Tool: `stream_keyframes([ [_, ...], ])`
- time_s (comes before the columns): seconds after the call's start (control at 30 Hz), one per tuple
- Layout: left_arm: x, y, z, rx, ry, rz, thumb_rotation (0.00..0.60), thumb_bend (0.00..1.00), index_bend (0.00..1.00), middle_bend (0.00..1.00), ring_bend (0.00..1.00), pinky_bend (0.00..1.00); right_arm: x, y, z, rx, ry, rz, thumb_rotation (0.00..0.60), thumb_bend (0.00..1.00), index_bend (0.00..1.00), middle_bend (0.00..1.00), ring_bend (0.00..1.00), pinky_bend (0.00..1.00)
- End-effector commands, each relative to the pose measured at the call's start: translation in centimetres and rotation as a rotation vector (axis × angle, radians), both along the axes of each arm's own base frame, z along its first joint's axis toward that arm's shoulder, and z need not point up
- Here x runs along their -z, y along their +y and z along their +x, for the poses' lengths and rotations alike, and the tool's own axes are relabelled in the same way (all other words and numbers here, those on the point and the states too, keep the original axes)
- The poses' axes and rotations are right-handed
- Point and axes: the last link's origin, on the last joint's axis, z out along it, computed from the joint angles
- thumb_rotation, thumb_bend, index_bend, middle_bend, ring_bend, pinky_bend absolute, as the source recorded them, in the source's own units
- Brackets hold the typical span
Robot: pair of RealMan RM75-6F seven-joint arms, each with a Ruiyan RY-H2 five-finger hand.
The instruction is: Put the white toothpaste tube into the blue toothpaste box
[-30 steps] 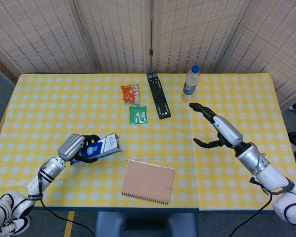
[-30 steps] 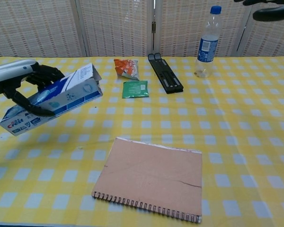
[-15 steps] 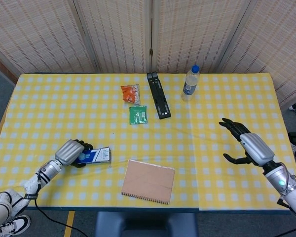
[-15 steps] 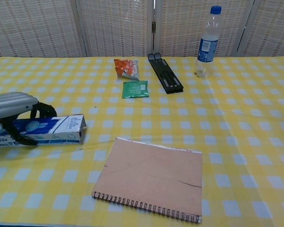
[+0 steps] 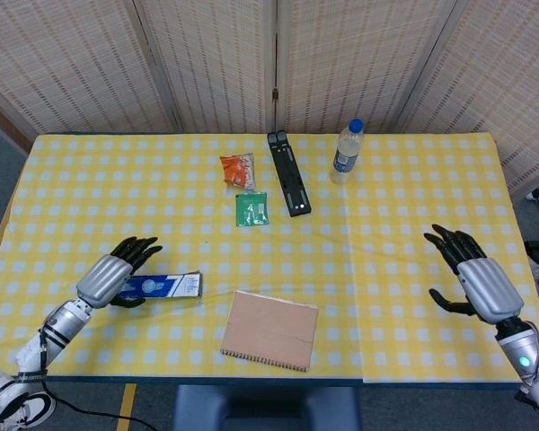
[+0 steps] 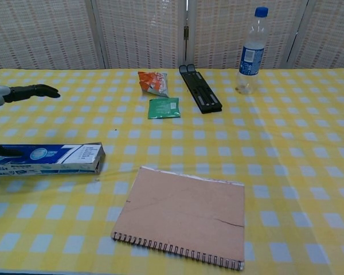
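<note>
Your blue box [image 5: 160, 286] is lying flat on the table [image 5: 413, 180], near the front left edge. Your left hand [image 5: 108, 275] is right at its left end with the fingers [image 5: 135, 247] spread wide and gripping nothing; one finger seems to touch the box top in the chest view. Your right hand [image 5: 476, 280] hovers over the far right side, fingers splayed too, empty. You can't see the white tube anywhere in either view.

Other stuff around: a brown spiral notebook [image 5: 270, 329] just right of the box's open end, a green packet [image 5: 251, 208] and an orange packet [image 5: 238, 169] further back, a long black stand [image 5: 288, 172] beside them, and a water bottle [image 5: 346, 151] standing upright at the back.
</note>
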Motion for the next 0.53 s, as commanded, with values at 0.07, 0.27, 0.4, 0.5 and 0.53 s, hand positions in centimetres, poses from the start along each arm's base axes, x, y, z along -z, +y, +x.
stream_keyframes([
  [0.07, -4.8, -4.7, -2.6, -0.129, 0.046, 0.209, 0.6, 0.21, 0.02, 0.0, 0.0, 0.0, 0.8, 3.0, -1.1, 0.008, 0.081, -0.138, 0.6, 0.37, 0.0, 0.0, 0.0, 0.0],
  [0.27, -6.3, -10.3, -5.4, -0.26, 0.199, 0.438, 0.6, 0.21, 0.02, 0.0, 0.0, 0.0, 1.6, 5.6, -3.4, 0.078, 0.167, -0.172, 0.6, 0.37, 0.0, 0.0, 0.0, 0.0],
  [0.4, -6.5, -11.1, -5.7, -0.256, 0.215, 0.494, 0.6, 0.21, 0.04, 0.0, 0.0, 0.0, 0.9, 5.9, -3.5, 0.086, 0.166, -0.192, 0.6, 0.37, 0.0, 0.0, 0.0, 0.0],
  [0.5, -6.5, -11.4, -5.8, -0.266, 0.216, 0.497, 0.6, 0.21, 0.04, 0.0, 0.0, 0.0, 0.5, 6.2, -3.2, 0.071, 0.15, -0.224, 0.6, 0.37, 0.0, 0.0, 0.0, 0.0],
  [0.53, -6.4, -11.6, -5.8, -0.262, 0.225, 0.49, 0.6, 0.21, 0.04, 0.0, 0.0, 0.0, 0.4, 6.3, -3.2, 0.066, 0.146, -0.228, 0.6, 0.37, 0.0, 0.0, 0.0, 0.0],
])
